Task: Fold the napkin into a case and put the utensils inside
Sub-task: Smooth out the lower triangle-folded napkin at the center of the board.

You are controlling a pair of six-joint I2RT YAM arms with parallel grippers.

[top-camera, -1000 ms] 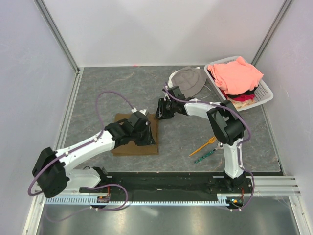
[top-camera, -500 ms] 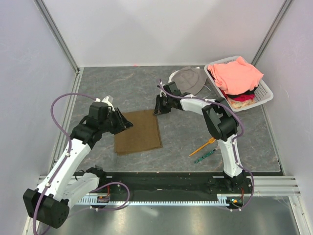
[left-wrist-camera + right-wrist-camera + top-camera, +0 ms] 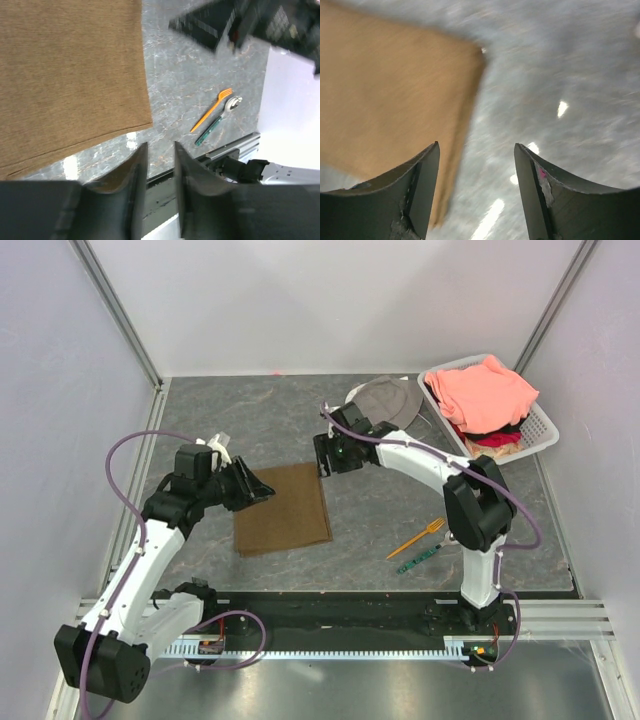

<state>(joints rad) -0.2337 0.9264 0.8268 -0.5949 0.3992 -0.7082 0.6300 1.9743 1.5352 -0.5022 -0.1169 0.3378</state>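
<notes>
The brown napkin (image 3: 282,508) lies flat on the table as a folded rectangle, seen as well in the left wrist view (image 3: 70,75) and the right wrist view (image 3: 390,100). My left gripper (image 3: 258,485) hovers at its far left corner, open by a narrow gap with nothing in it (image 3: 160,150). Just off the napkin's far right corner, my right gripper (image 3: 325,455) stands wide open and empty (image 3: 476,145). The utensils, an orange fork (image 3: 417,538) (image 3: 212,109) and a green-handled utensil (image 3: 418,560) (image 3: 217,127), lie side by side on the table right of the napkin.
A grey bucket hat (image 3: 385,400) lies at the back, close behind the right gripper. A white basket (image 3: 540,425) with salmon-pink clothes (image 3: 485,390) stands at the back right. Walls close in the table on three sides.
My left arm has drawn back off the napkin to its far left corner, uncovering it. The right gripper has shifted slightly toward the back and now stands wider open.
</notes>
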